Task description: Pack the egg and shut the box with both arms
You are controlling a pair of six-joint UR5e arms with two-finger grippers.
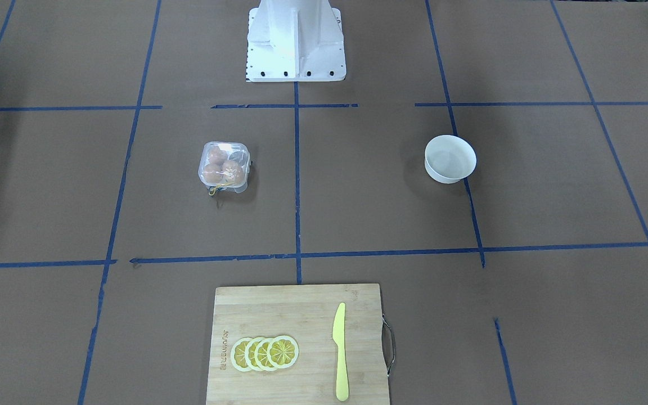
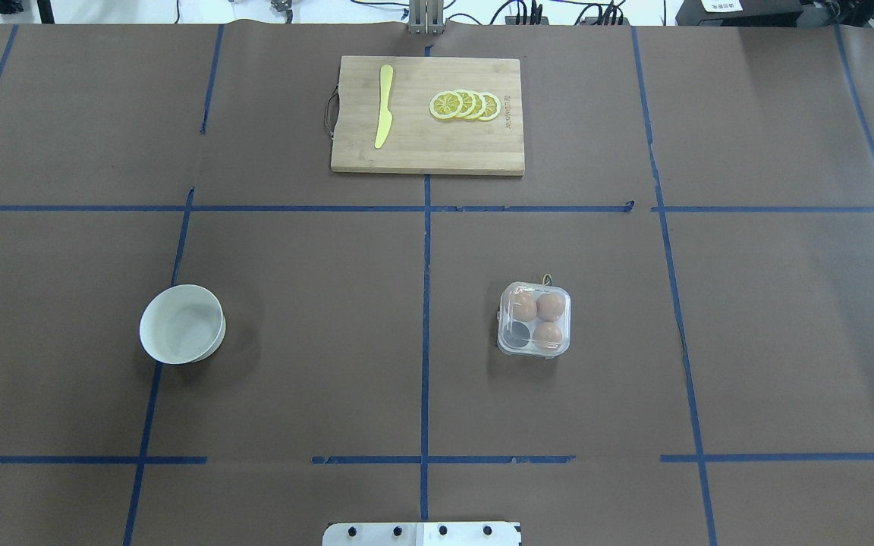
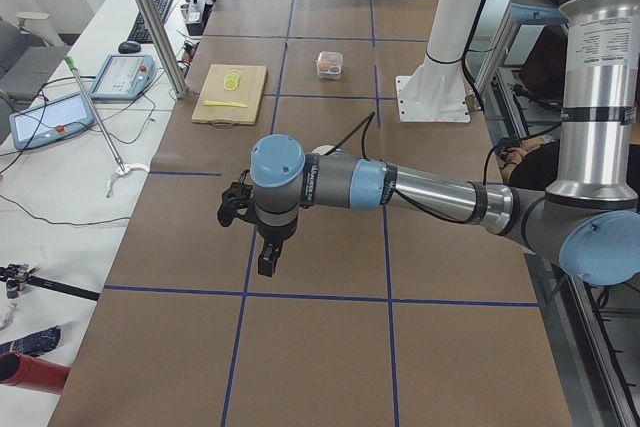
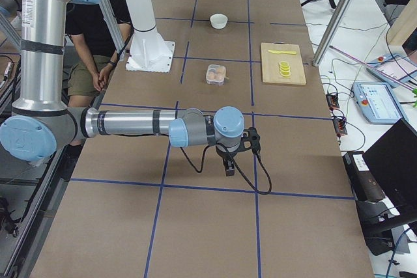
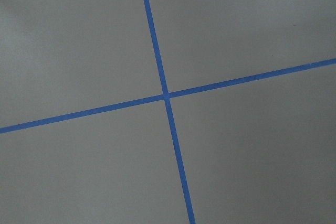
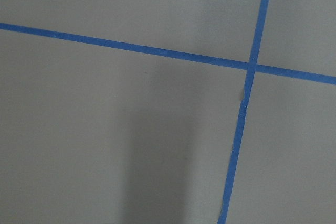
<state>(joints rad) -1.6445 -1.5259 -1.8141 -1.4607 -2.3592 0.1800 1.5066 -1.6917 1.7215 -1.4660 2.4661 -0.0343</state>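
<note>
The clear four-cell box (image 2: 534,319) sits right of the table's centre line, with its lid down over it as far as I can tell. It also shows in the front view (image 1: 224,167). Three tan-brown eggs (image 2: 549,306) lie in its cells, and the fourth cell looks dark and empty. My left gripper (image 3: 268,259) shows only in the left side view, far from the box. My right gripper (image 4: 229,166) shows in the right side view and at the very top edge of the left side view, also far from it. I cannot tell whether either is open or shut. Both wrist views show only table paper.
A white bowl (image 2: 181,324) stands empty on the left half. A wooden cutting board (image 2: 427,155) at the far edge carries lemon slices (image 2: 466,105) and a yellow knife (image 2: 384,106). The white robot base (image 1: 296,42) stands at the near edge. Blue tape lines cross the brown table.
</note>
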